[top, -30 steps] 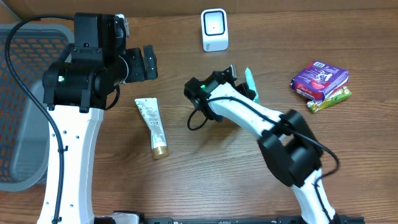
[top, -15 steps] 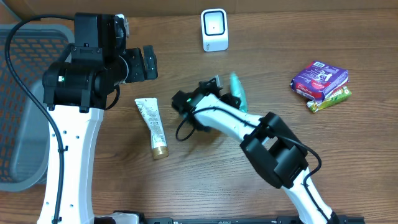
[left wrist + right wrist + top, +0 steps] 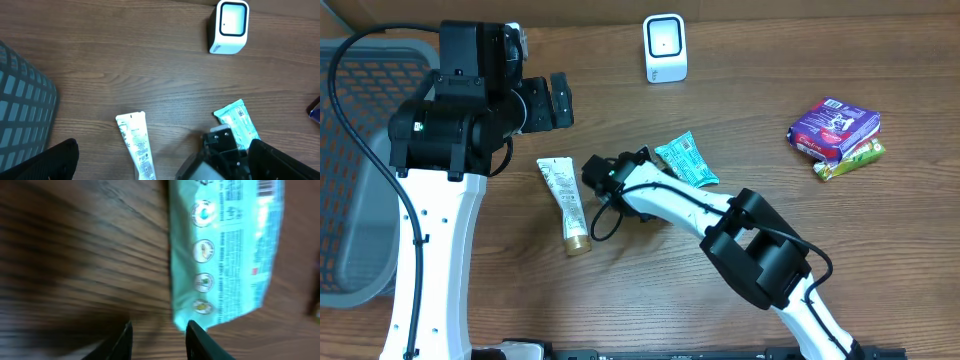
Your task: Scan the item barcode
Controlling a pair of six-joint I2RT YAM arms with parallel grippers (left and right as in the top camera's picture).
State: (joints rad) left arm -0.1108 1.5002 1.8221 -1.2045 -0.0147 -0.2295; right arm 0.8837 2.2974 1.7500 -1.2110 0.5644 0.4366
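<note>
Wooden table carried the teal snack packet, dropped flat and barcode-up short of the scanner as the right gripper parted its jaws and let go; the left gripper hung wide open

In your right wrist view the teal packet runs off the top edge, its small print is too soft to read, and the counter beside it is smeared. In your left wrist view the bottom edge cuts the tube, and the right arm covers the packet's lower end.
</note>
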